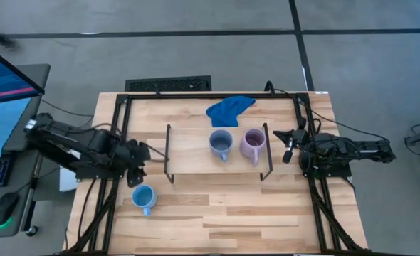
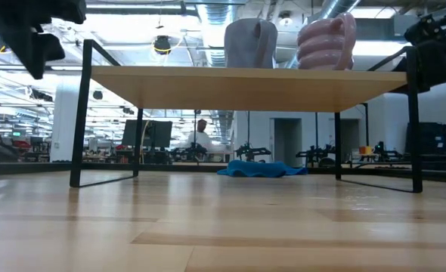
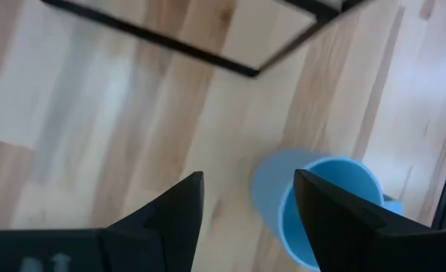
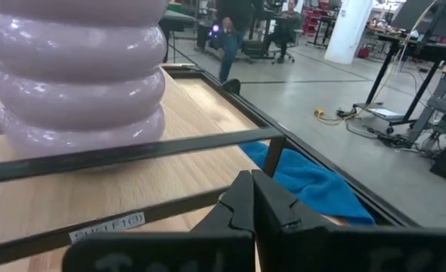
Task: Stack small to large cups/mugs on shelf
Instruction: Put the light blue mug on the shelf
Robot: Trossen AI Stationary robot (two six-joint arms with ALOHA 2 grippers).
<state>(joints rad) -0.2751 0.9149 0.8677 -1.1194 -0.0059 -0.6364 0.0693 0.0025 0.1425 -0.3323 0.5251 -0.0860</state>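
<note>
Glossy ribbed lilac mug [image 4: 75, 75] beyond the right fingers, smooth light-wood shelf [image 1: 196, 160] on thin black wire legs, soft blue cloth [image 1: 229, 109], pale wood-grain table [image 1: 217, 220]

Overhead and table-level views share the shelf [image 1: 217, 153].

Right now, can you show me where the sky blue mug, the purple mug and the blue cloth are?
sky blue mug [image 1: 143, 197]: high view, on its open mouth.
purple mug [image 1: 252, 141]: high view, on its rim, on the shelf.
blue cloth [image 1: 228, 109]: high view, on its middle folds.
</note>
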